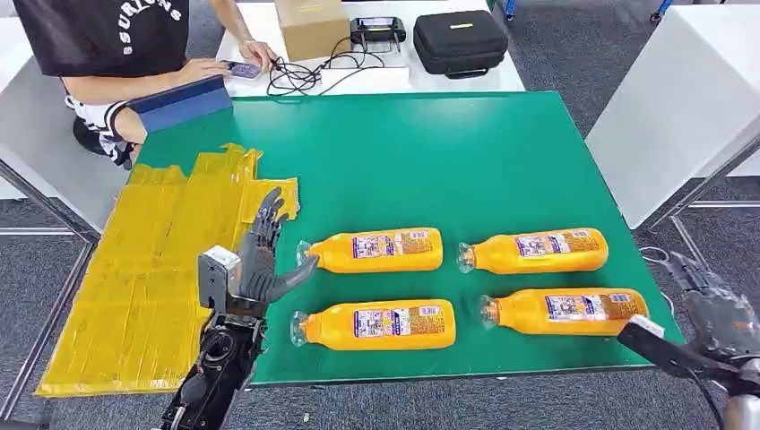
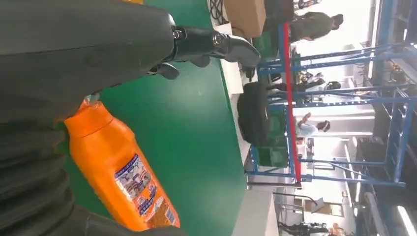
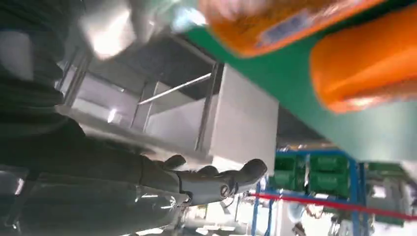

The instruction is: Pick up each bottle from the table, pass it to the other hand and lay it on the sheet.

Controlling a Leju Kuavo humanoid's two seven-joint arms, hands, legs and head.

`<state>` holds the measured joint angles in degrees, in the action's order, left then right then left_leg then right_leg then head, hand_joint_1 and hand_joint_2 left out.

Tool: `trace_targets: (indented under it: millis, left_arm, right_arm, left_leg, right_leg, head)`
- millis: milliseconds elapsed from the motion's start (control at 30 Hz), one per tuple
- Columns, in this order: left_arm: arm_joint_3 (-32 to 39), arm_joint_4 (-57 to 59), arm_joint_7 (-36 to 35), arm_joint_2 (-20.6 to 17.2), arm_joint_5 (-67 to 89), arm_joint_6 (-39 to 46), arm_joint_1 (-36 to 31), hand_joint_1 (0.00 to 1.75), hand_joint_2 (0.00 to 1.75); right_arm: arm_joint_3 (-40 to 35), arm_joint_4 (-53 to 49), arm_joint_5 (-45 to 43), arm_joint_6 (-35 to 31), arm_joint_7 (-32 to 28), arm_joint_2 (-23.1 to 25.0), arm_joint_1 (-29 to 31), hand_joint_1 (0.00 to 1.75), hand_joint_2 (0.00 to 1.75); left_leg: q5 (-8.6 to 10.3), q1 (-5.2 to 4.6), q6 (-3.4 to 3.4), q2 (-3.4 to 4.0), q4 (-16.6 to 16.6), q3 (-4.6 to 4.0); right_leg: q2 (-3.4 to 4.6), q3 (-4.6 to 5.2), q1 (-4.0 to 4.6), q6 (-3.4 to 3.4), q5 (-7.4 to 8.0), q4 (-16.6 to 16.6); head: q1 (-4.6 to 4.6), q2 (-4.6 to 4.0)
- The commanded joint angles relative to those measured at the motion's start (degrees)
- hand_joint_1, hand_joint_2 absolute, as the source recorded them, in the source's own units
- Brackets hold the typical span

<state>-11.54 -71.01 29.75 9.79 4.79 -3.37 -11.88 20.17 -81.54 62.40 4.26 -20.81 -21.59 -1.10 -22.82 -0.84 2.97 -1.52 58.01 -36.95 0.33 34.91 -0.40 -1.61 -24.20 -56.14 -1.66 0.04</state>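
Note:
Several orange bottles lie on their sides on the green table (image 1: 421, 161), caps pointing left. My left hand (image 1: 264, 255) hovers open at the edge of the yellow sheet (image 1: 143, 278), its thumb reaching toward the cap of the far left bottle (image 1: 381, 250). The near left bottle (image 1: 381, 324) lies just below it. In the left wrist view an orange bottle (image 2: 123, 172) lies under the hand (image 2: 98, 54), untouched. My right hand (image 1: 717, 309) is open beyond the table's right edge, close to the base of the near right bottle (image 1: 565, 309). The far right bottle (image 1: 538, 252) lies behind that one.
A person (image 1: 116, 45) sits at the back left beside a blue board (image 1: 184, 103). On the white table behind are a cardboard box (image 1: 311, 27), cables (image 1: 300, 76) and a black case (image 1: 460, 40). Another white table (image 1: 681, 107) stands to the right.

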Motion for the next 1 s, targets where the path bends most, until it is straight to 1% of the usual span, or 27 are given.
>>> trace_targets:
  millis: [33, 67, 133, 200, 233, 267, 300, 333, 367, 400, 433, 500, 533, 600, 633, 667, 700, 733, 767, 800, 833, 867, 900, 1000]
  left_arm:
    - [1.8, 3.9, -0.4, -0.5, 0.1, 0.4, -1.7, 0.0, 1.75]
    - [1.8, 3.9, -0.6, -0.4, 0.3, 0.6, -1.7, 0.0, 1.75]
    - [1.8, 4.1, -0.7, -0.3, 0.3, 0.7, -1.8, 0.0, 1.75]
    - [1.9, 4.5, -0.8, -0.2, 0.3, 0.8, -2.2, 0.0, 1.75]
    - [1.9, 4.5, -0.8, -0.2, 0.3, 0.8, -2.2, 0.0, 1.75]
    - [1.8, 4.8, -0.7, -0.3, 0.3, 0.8, -2.4, 0.0, 1.75]
    - [1.8, 4.8, -0.7, -0.3, 0.3, 0.8, -2.4, 0.0, 1.75]
    - [1.8, 4.8, -0.7, -0.3, 0.3, 0.8, -2.4, 0.0, 1.75]
    - [1.8, 4.8, -0.7, -0.3, 0.3, 0.8, -2.4, 0.0, 1.75]
    - [1.8, 4.8, -0.7, -0.3, 0.3, 0.8, -2.4, 0.0, 1.75]
    - [1.8, 4.8, -0.7, -0.3, 0.3, 0.8, -2.4, 0.0, 1.75]
    - [1.8, 4.8, -0.7, -0.3, 0.3, 0.8, -2.4, 0.0, 1.75]
    - [1.8, 4.8, -0.7, -0.3, 0.3, 0.8, -2.4, 0.0, 1.75]
    - [1.9, 5.0, -0.8, -0.2, 0.3, 0.8, -2.5, 0.0, 1.75]
    - [2.0, 5.3, -0.8, -0.1, 0.3, 0.9, -2.6, 0.0, 1.75]
    - [1.9, 5.6, -0.8, -0.1, 0.3, 0.9, -2.8, 0.0, 1.75]
    - [1.9, 6.0, -0.8, 0.0, 0.3, 1.0, -3.1, 0.0, 1.75]
    - [1.8, 6.3, -0.9, 0.0, 0.2, 1.0, -3.3, 0.0, 1.75]
    - [1.8, 6.8, -0.9, 0.0, 0.1, 1.1, -3.6, 0.0, 1.75]
    - [1.8, 7.2, -0.9, 0.0, 0.0, 1.1, -3.9, 0.0, 1.75]
    - [1.8, 7.9, -0.9, 0.0, -0.3, 1.1, -4.4, 0.0, 1.75]
    - [1.8, 8.5, -1.0, 0.0, -0.5, 1.1, -5.0, 0.0, 1.75]
    - [1.9, 8.8, -1.0, 0.1, -0.7, 1.1, -5.3, 0.0, 1.75]
    - [2.0, 9.2, -1.1, 0.1, -1.0, 1.2, -5.5, 0.0, 1.75]
  right_arm:
    - [-12.8, 16.0, 1.4, -1.5, 1.2, 3.1, 8.0, 0.0, 1.75]
    - [-13.7, 16.6, 1.3, -1.5, 1.3, 3.3, 7.9, 0.0, 1.75]
    - [-14.8, 17.3, 1.3, -1.4, 1.5, 3.5, 7.8, 0.0, 1.75]
    - [-15.7, 18.1, 1.2, -1.2, 1.5, 3.8, 8.1, 0.0, 1.75]
    - [-15.7, 18.1, 1.2, -1.2, 1.5, 3.8, 8.1, 0.0, 1.75]
    - [-16.1, 18.6, 1.2, -1.2, 1.6, 3.7, 8.5, 0.0, 1.75]
    - [-16.0, 18.6, 1.2, -1.2, 1.6, 3.6, 8.5, 0.0, 1.75]
    - [-16.0, 18.6, 1.2, -1.2, 1.6, 3.6, 8.5, 0.0, 1.75]
    - [-16.0, 18.6, 1.2, -1.2, 1.6, 3.5, 8.5, 0.0, 1.75]
    - [-16.0, 18.6, 1.2, -1.2, 1.6, 3.5, 8.5, 0.0, 1.75]
    - [-16.0, 18.6, 1.2, -1.2, 1.6, 3.5, 8.5, 0.0, 1.75]
    - [-16.0, 18.6, 1.2, -1.2, 1.6, 3.5, 8.5, 0.0, 1.75]
    - [-16.0, 18.6, 1.2, -1.2, 1.6, 3.5, 8.5, 0.0, 1.75]
    - [-16.8, 18.8, 0.7, -0.7, 1.5, 3.6, 8.7, 0.0, 1.75]
    - [-17.6, 19.0, 0.2, -0.3, 1.3, 3.8, 8.8, 0.0, 1.75]
    - [-18.3, 19.3, -0.1, 0.2, 1.2, 3.8, 8.9, 0.0, 1.75]
    - [-19.0, 19.8, -0.5, 0.7, 1.3, 3.7, 9.1, 0.0, 1.75]
    - [-19.7, 20.1, -1.1, 1.5, 1.4, 3.3, 9.3, 0.58, 1.75]
    - [-20.4, 20.4, -1.7, 2.4, 1.6, 2.7, 9.2, 1.55, 1.75]
    - [-21.0, 20.7, -2.7, 3.6, 2.2, 2.0, 9.1, 1.75, 1.75]
    - [-22.0, 20.8, -3.4, 6.5, 3.2, 0.6, 8.7, 1.75, 1.75]
    - [-22.4, 20.8, -3.9, 8.4, 4.1, -0.8, 8.1, 1.75, 1.75]
    - [-22.6, 20.8, -4.2, 9.4, 4.5, -1.5, 7.6, 1.75, 1.75]
    - [-23.0, 19.3, -5.4, 10.4, 5.1, -2.8, 6.0, 1.75, 1.75]
  left_leg:
    - [-0.12, 0.15, -0.19, 0.37, -0.1, 0.41]
    - [-0.16, 0.15, -0.23, 0.42, -0.1, 0.51]
    - [-0.13, 0.13, -0.19, 0.33, -0.1, 0.41]
    - [-0.18, 0.14, -0.24, 0.36, -0.1, 0.58]
    - [-0.13, 0.12, -0.19, 0.28, -0.1, 0.44]
    - [-0.15, 0.12, -0.21, 0.32, -0.1, 0.48]
    - [-0.08, 0.1, -0.14, 0.2, -0.1, 0.25]
    - [-0.26, 0.13, -0.31, 0.4, -0.1, 0.72]
    - [-0.06, 0.06, -0.14, 0.18, -0.1, 0.24]
    - [-0.14, 0.09, -0.21, 0.25, -0.1, 0.41]
    - [-0.08, 0.07, -0.16, 0.15, -0.1, 0.29]
    - [-0.12, 0.09, -0.2, 0.19, -0.1, 0.39]
    - [-0.07, 0.08, -0.15, 0.14, 0.0, 0.25]
    - [-0.13, 0.08, -0.21, 0.18, -0.1, 0.4]
    - [-0.07, 0.08, -0.15, 0.12, 0.0, 0.24]
    - [-0.09, 0.08, -0.18, 0.16, -0.1, 0.33]
    - [-0.06, 0.09, -0.14, 0.14, -0.1, 0.24]
    - [-0.11, 0.09, -0.19, 0.18, -0.1, 0.37]
    - [-0.05, 0.08, -0.13, 0.13, 0.0, 0.22]
    - [-0.14, 0.1, -0.24, 0.2, -0.1, 0.48]
    - [-0.04, 0.07, -0.13, 0.08, 0.0, 0.22]
    - [-0.2, 0.1, -0.3, 0.21, -0.1, 0.65]
    - [-0.07, 0.09, -0.17, -0.02, 0.0, 0.35]
    - [-0.13, 0.1, -0.24, -0.07, -0.1, 0.63]
  right_leg:
    - [0.27, -0.38, 0.15, 0.06, 0.02, 0.2]
    - [0.29, -0.5, 0.16, 0.06, -0.01, 0.2]
    - [0.22, -0.4, 0.14, 0.05, -0.01, 0.2]
    - [0.21, -0.58, 0.15, 0.06, -0.06, 0.2]
    - [0.17, -0.44, 0.12, 0.05, -0.03, 0.2]
    - [0.2, -0.48, 0.12, 0.05, -0.04, 0.2]
    - [0.13, -0.26, 0.1, 0.04, -0.01, 0.1]
    - [0.22, -0.73, 0.14, 0.06, -0.14, 0.2]
    - [0.1, -0.23, 0.05, 0.03, -0.02, 0.1]
    - [0.13, -0.41, 0.09, 0.05, -0.06, 0.1]
    - [0.07, -0.3, 0.06, 0.04, -0.04, 0.1]
    - [0.08, -0.41, 0.08, 0.05, -0.06, 0.1]
    - [0.07, -0.27, 0.08, 0.04, -0.03, 0.1]
    - [0.07, -0.41, 0.08, 0.06, -0.08, 0.1]
    - [0.05, -0.26, 0.08, 0.04, -0.03, 0.1]
    - [0.06, -0.34, 0.08, 0.05, -0.04, 0.1]
    - [0.07, -0.25, 0.08, 0.05, -0.01, 0.1]
    - [0.07, -0.38, 0.09, 0.06, -0.05, 0.1]
    - [0.06, -0.23, 0.08, 0.04, -0.01, 0.1]
    - [0.06, -0.49, 0.1, 0.06, -0.09, 0.2]
    - [0.01, -0.23, 0.06, 0.03, -0.03, 0.1]
    - [0.01, -0.68, 0.11, 0.07, -0.16, 0.2]
    - [-0.13, -0.39, 0.09, 0.04, -0.09, 0.1]
    - [-0.26, -0.7, 0.1, 0.04, -0.18, 0.2]
  head:
    - [0.02, 0.0]
    - [0.0, -0.02]
    - [0.0, -0.02]
    - [0.02, 0.0]
    - [0.0, -0.02]
    - [0.02, 0.0]
    - [0.0, 0.0]
    - [0.02, 0.0]
    - [0.0, 0.0]
    - [0.02, -0.02]
    - [0.0, 0.0]
    - [0.02, 0.0]
    - [0.02, 0.0]
    - [0.02, 0.0]
    - [0.02, 0.0]
    - [0.02, 0.0]
    - [0.02, 0.0]
    - [0.02, -0.02]
    - [0.0, 0.0]
    - [0.02, -0.02]
    - [0.0, 0.0]
    - [0.0, 0.0]
    - [0.0, 0.0]
    - [0.02, -0.02]
